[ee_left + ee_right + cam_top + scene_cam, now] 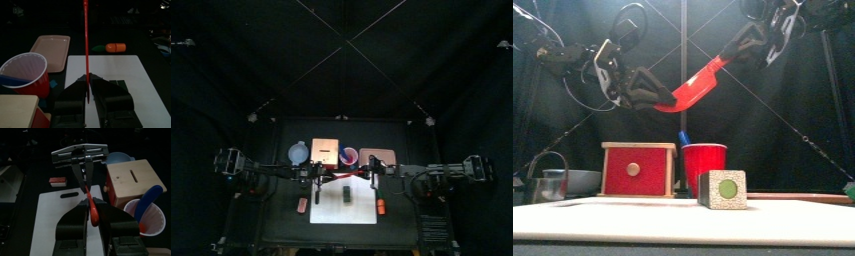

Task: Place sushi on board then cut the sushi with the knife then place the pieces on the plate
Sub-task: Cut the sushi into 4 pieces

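Observation:
A red toy knife (696, 84) hangs slanted in the air above the white cutting board (329, 209), held at its blade end. My left gripper (660, 98) holds its lower blade end, and my right gripper (735, 50) is part open around the handle end. The left wrist view shows the knife (85, 45) edge-on, rising from that gripper (87, 86). In the right wrist view the handle (94, 213) sits between the right jaws (89, 217). A dark green sushi block (722, 188) stands on the board (633, 215), below the knife. The pink tray (377, 157) lies at the back right.
Behind the board stand a red cup (704, 165) with a blue knife (684, 138), the wooden box (637, 168) and the blue-grey bowl (547, 185). An orange toy (381, 207) lies right of the board, and a red-and-white toy (302, 205) lies to its left.

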`<move>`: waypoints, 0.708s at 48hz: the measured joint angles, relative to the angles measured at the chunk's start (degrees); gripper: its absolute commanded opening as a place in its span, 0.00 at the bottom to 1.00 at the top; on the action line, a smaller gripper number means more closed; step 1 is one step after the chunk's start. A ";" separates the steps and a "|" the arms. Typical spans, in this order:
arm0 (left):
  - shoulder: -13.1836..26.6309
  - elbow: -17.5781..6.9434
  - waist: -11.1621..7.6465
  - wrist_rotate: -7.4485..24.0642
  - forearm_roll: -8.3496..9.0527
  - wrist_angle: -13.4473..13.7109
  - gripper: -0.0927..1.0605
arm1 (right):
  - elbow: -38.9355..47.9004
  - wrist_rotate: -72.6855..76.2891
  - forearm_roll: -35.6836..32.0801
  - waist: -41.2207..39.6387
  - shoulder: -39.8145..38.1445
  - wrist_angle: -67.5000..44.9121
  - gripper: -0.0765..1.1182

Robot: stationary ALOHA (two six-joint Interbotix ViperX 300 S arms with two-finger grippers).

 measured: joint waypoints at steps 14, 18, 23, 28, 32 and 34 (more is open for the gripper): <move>-2.29 1.41 -0.26 0.00 0.44 2.72 0.34 | 2.37 -0.26 7.47 2.64 3.87 6.15 0.51; -2.46 1.67 -0.35 0.09 0.44 2.72 0.34 | 2.02 -0.18 8.17 2.64 5.36 8.09 0.49; -2.46 1.85 -0.35 0.00 0.44 2.81 0.34 | 0.97 -0.26 8.00 2.46 6.94 9.76 0.41; -2.37 2.29 -0.35 0.00 0.44 2.81 0.34 | 0.44 -0.44 7.21 2.11 8.00 10.28 0.36; -2.37 2.37 -0.35 0.00 0.44 2.81 0.34 | 0.35 -0.44 6.86 2.02 8.09 10.37 0.35; -2.46 2.37 -0.53 0.00 0.44 2.81 0.34 | 0.35 -0.53 6.86 2.02 8.17 10.37 0.35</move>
